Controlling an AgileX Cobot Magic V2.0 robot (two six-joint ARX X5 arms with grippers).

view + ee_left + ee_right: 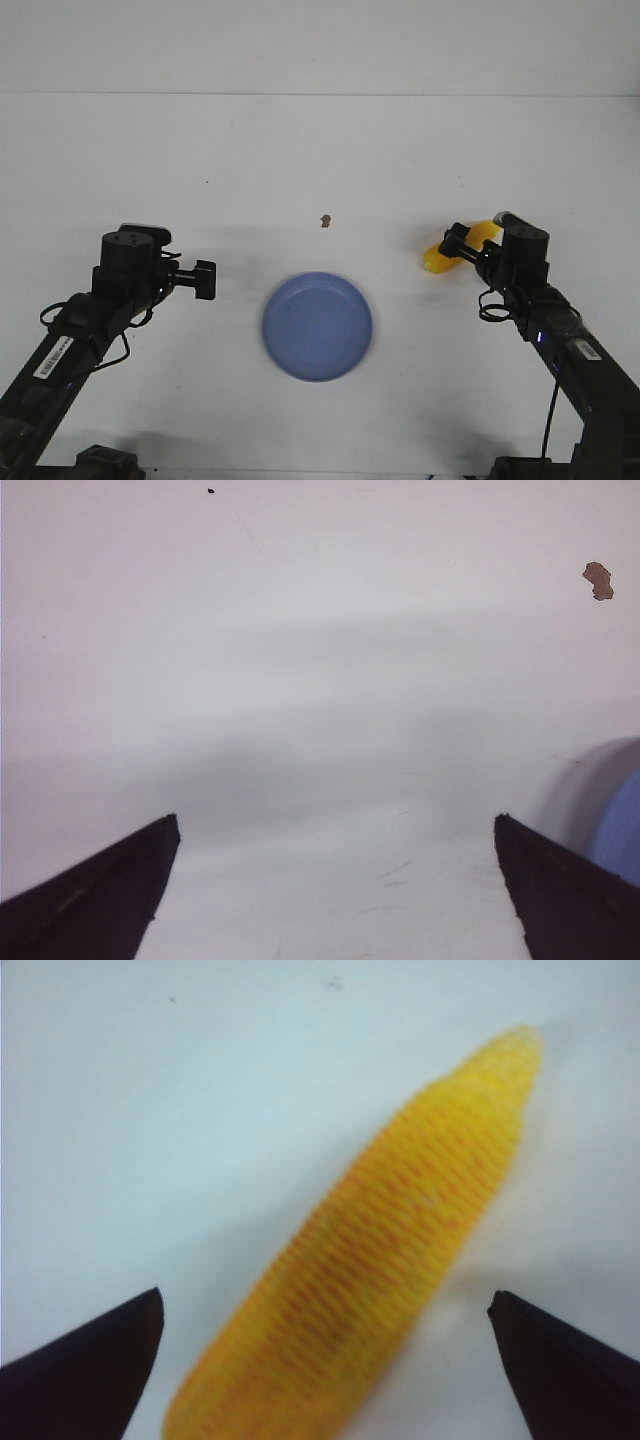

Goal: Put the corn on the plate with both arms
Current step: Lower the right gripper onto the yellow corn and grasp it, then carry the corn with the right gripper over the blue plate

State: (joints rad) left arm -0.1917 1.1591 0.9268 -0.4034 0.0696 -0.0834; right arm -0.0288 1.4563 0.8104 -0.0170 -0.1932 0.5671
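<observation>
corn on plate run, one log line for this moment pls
right gripper: open, around corn | corn: on table, off plate | left gripper: open, empty, beside plate | plate: empty

Left gripper (205,279) sat left of the plate (317,326), jaws spread wide. Right gripper (456,243) hovered right of it, jaws apart.

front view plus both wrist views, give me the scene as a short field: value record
corn: yellow tapered corn cob lying on the white table, to the right of the plate, not on it
plate: round periwinkle blue plate, empty, centre front
right gripper: black right gripper open, fingers either side of the cob, not closed on it
left gripper: black left gripper open over bare table, holding nothing, plate rim beside it
other: small brown speck behind the plate
</observation>
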